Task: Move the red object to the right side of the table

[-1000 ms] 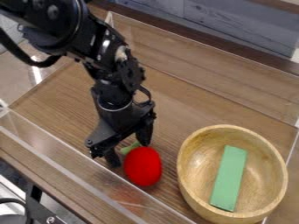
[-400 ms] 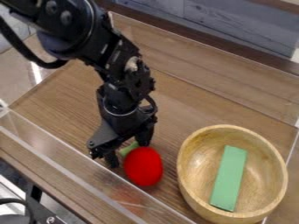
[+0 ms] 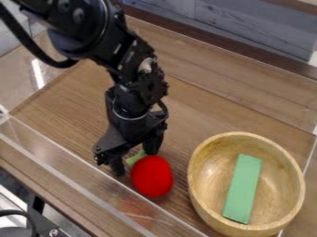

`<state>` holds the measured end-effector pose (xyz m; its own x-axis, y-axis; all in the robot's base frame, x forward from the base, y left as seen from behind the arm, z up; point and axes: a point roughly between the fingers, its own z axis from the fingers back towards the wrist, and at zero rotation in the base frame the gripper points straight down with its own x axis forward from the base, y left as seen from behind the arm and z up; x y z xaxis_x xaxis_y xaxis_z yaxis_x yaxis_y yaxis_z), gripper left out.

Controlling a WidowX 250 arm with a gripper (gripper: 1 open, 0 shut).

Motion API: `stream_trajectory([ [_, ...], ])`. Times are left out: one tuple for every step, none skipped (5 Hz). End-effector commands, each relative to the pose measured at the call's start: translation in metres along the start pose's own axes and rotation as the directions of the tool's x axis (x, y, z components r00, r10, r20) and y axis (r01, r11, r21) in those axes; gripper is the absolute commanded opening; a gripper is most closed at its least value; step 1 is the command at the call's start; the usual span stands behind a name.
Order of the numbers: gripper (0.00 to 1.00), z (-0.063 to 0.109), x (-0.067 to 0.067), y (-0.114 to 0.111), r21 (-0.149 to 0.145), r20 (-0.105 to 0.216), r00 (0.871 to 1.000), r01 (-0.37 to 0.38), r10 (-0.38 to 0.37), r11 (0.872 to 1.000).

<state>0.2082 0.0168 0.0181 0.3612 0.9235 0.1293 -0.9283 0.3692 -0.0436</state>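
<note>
rounded matte red object, wood-grain table

The robot arm is cut off by the top and left edges, so its base is out of view. The red object's green leafy top is mostly hidden behind the gripper. The tabletop runs past the frame edges; the foreground acrylic wall blurs what lies below it.

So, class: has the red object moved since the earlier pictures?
No. The red object sits at the same spot beside the wooden bowl, near the front wall.
</note>
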Motion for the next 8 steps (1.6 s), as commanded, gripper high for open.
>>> stream_trajectory([
  [0.0, 0.007, 0.004, -0.01, -0.031, 0.014, 1.0, -0.004, 0.004, 1.0],
  [0.0, 0.015, 0.006, -0.011, -0.035, 0.006, 1.0, -0.001, 0.002, 0.999],
  [0.0, 0.035, 0.01, -0.018, -0.051, -0.02, 1.0, -0.005, 0.004, 0.999],
  [0.0, 0.055, 0.014, -0.032, -0.066, -0.043, 0.999, -0.008, 0.005, 0.998],
  [0.0, 0.07, 0.013, -0.053, -0.076, -0.061, 0.998, -0.009, 0.004, 0.997],
  [0.0, 0.08, 0.005, -0.076, -0.083, -0.076, 0.997, 0.007, -0.013, 0.997],
  [0.0, 0.08, -0.008, -0.094, -0.08, -0.089, 0.995, -0.044, 0.037, 0.996],
  [0.0, 0.078, -0.025, -0.11, -0.074, -0.101, 0.991, -0.093, 0.085, 0.993],
])
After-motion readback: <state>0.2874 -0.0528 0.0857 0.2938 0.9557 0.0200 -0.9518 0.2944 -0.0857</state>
